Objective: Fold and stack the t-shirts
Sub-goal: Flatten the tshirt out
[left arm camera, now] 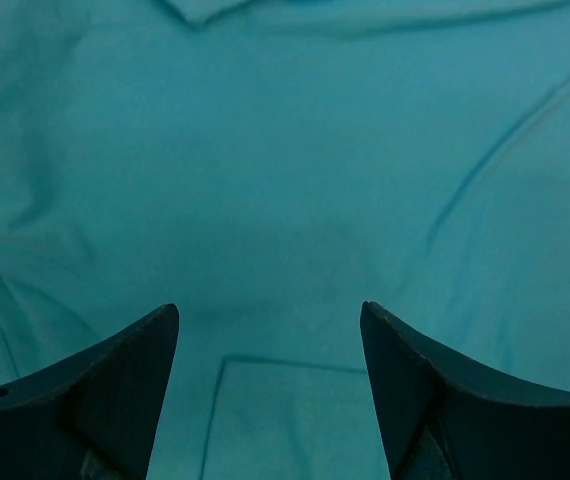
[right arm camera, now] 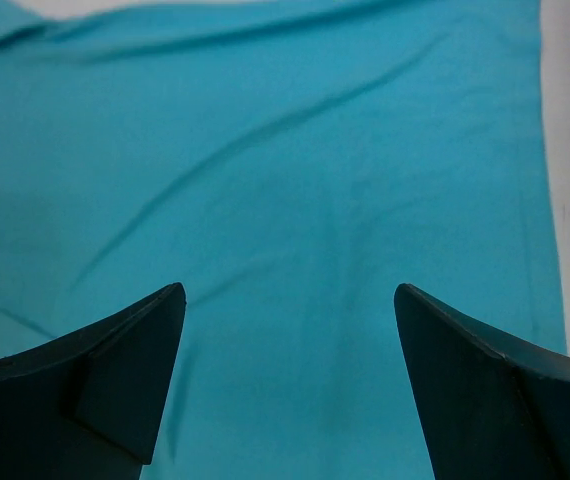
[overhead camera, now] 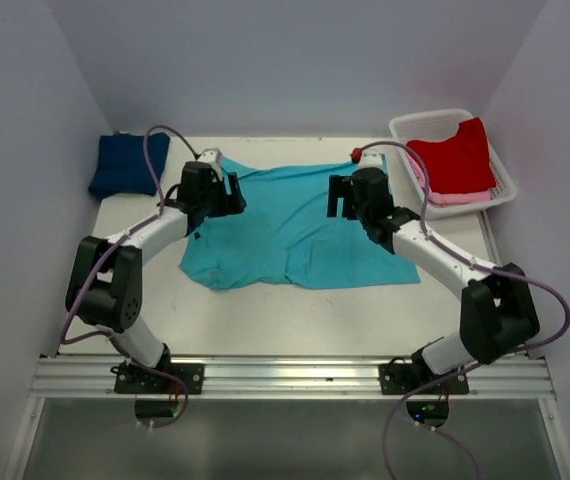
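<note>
- Lying spread across the middle of the table [overhead camera: 315,320]: turquoise t-shirt [overhead camera: 295,235], mostly flat with a few long creases, its near edge uneven.
- Left gripper [left arm camera: 270,310] hangs over the shirt's left part. Fingers spread wide, nothing between them, only teal cloth below.
- Right gripper [right arm camera: 290,290] hangs over the shirt's right part, close to its right edge. Fingers likewise spread apart, holding nothing.
- Navy t-shirt [overhead camera: 125,165] sits folded at the table's far left corner, well apart from the turquoise one.
- Red t-shirt [overhead camera: 455,155] lies loosely on a pink t-shirt [overhead camera: 445,197] inside the white basket [overhead camera: 435,118], far right.
</note>
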Controlling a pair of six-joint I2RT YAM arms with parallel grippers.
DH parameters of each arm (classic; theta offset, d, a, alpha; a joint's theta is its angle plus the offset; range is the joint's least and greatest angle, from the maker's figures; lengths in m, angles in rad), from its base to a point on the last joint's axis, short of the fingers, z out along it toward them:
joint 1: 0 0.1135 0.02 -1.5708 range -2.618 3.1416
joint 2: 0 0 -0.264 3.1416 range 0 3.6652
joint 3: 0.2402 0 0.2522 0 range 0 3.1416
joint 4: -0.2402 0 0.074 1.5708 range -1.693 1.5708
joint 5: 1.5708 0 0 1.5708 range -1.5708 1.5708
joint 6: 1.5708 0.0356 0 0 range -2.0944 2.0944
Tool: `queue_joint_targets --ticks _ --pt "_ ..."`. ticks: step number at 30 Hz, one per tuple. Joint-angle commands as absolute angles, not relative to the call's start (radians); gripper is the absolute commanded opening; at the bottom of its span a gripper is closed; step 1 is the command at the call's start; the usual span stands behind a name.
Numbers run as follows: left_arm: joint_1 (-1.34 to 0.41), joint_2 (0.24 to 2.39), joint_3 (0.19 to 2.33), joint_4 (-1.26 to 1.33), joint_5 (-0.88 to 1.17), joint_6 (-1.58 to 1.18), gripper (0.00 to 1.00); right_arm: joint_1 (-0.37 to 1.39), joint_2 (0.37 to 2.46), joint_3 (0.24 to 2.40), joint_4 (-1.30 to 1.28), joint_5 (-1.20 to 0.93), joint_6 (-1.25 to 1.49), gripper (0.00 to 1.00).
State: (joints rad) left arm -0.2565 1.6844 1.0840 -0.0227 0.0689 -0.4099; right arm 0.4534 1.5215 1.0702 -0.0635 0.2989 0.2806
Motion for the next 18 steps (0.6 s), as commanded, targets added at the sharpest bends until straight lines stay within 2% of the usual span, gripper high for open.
queue_joint_targets --ticks 1,8,9,13,14,18 --pt "-0.250 1.566 0.999 -0.112 0.075 -0.459 0.76 0.485 1.352 0.971 -0.170 0.238 0.348 0.88" --pt "-0.273 1.491 0.894 -0.120 0.040 -0.465 0.68 0.486 1.115 0.813 -0.253 0.268 0.393 0.73" --pt "-0.273 1.497 0.890 -0.114 0.047 -0.463 0.66 0.488 1.094 0.808 -0.258 0.270 0.397 0.64" --pt "-0.276 1.545 0.879 -0.058 0.095 -0.465 0.58 0.488 1.101 0.804 -0.294 0.262 0.403 0.47" --pt "-0.278 1.564 0.867 -0.025 0.097 -0.463 0.55 0.486 1.107 0.807 -0.307 0.252 0.403 0.38" --pt "-0.279 1.615 0.856 0.037 0.106 -0.469 0.40 0.486 1.135 0.813 -0.330 0.232 0.420 0.28"
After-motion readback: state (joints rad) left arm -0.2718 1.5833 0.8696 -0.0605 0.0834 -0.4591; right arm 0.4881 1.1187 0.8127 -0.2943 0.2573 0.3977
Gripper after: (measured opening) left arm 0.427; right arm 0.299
